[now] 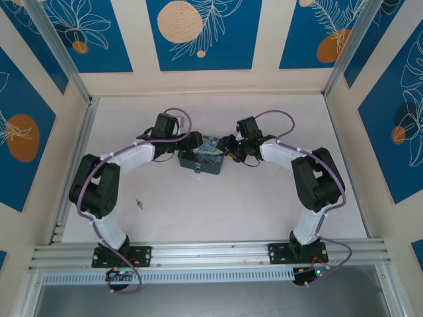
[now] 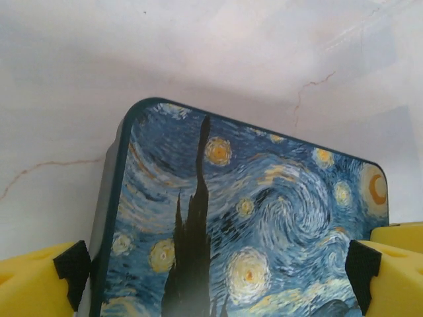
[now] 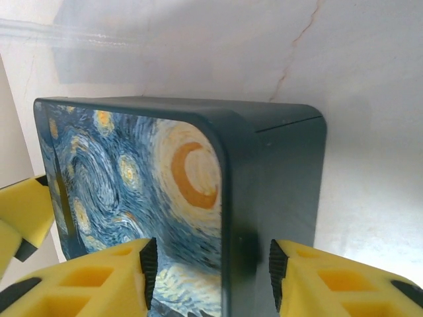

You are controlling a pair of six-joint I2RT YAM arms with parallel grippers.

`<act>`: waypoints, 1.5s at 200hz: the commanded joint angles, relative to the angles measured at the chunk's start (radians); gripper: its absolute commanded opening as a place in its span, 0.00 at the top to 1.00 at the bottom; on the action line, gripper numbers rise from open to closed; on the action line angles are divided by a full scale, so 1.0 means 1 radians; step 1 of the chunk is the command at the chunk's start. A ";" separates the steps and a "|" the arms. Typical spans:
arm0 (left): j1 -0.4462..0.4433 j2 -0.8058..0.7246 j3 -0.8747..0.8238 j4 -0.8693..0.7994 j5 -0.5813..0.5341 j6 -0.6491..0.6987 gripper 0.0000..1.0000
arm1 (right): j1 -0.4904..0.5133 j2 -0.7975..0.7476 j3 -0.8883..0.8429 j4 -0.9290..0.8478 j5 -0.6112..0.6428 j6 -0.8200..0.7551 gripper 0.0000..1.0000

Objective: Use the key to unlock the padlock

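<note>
The padlock (image 1: 197, 169) is a tiny silvery speck hanging on the near side of the dark-blue swirl-painted tin (image 1: 202, 155). The key (image 1: 139, 204) lies alone on the table, well to the left of the tin and near the left arm's elbow. My left gripper (image 1: 191, 141) is at the tin's left end. In the left wrist view it (image 2: 218, 267) is open wide, its pads (image 2: 73, 264) straddling the painted lid (image 2: 251, 218). My right gripper (image 1: 229, 150) is at the tin's right end. Its jaws (image 3: 211, 274) stand open on either side of the lid's corner edge (image 3: 241, 198), with a gap on each side.
The white table (image 1: 218, 211) is walled at the back and on both sides by blue-and-cream panels. An aluminium rail (image 1: 211, 254) runs along the near edge. Purple cables (image 1: 178, 113) loop over both arms. A yellow finger (image 3: 20, 214) of the left gripper shows beside the tin.
</note>
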 commanded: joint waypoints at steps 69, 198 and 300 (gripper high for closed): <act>-0.111 -0.212 -0.185 0.082 -0.038 -0.106 0.00 | 0.056 -0.142 -0.099 -0.027 0.002 -0.021 0.56; -0.175 -0.354 -0.334 0.031 -0.265 -0.195 0.00 | 0.070 -0.229 -0.129 -0.114 0.191 -0.016 0.00; -0.103 -0.710 -0.288 -0.601 -0.545 -0.408 0.00 | 0.046 -0.547 -0.333 -0.153 0.230 -0.074 0.01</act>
